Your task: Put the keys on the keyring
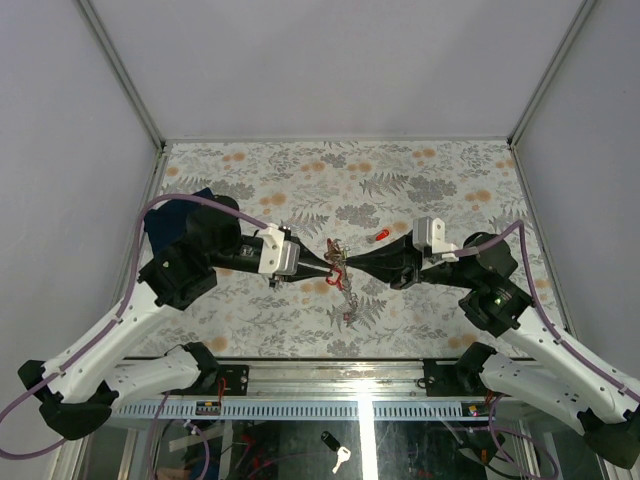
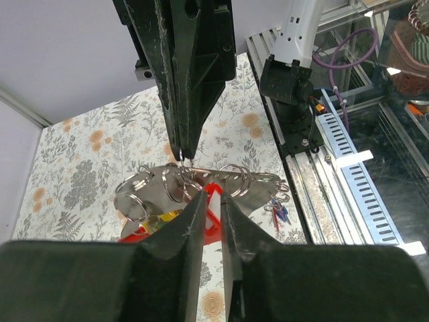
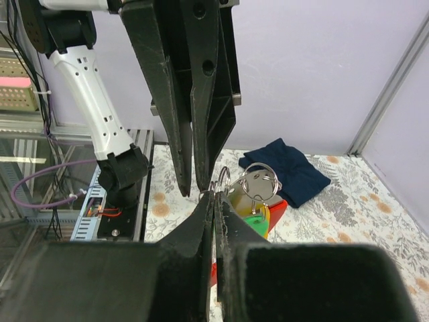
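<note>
Both grippers meet nose to nose above the table's middle. My right gripper [image 1: 346,263] [image 3: 215,196] is shut on the keyring [image 1: 334,277] at its thin metal rings [image 3: 223,180]. The flat grey fob [image 2: 157,191] carries several rings, and the red strap [image 2: 214,220] hangs below it. My left gripper [image 1: 325,266] [image 2: 213,198] stands open by a narrow gap, with the red strap showing between its tips. Green [image 3: 256,220] and yellow tags hang from the fob, and blue and red keys [image 2: 278,206] dangle in a string [image 1: 350,300]. One red-tagged key [image 1: 381,236] lies on the table.
A dark blue cloth [image 1: 175,215] [image 3: 285,171] lies at the table's left, under the left arm. The floral tabletop [image 1: 420,180] is walled by grey panels. Below the near rail a pale key [image 1: 341,458] lies behind glass.
</note>
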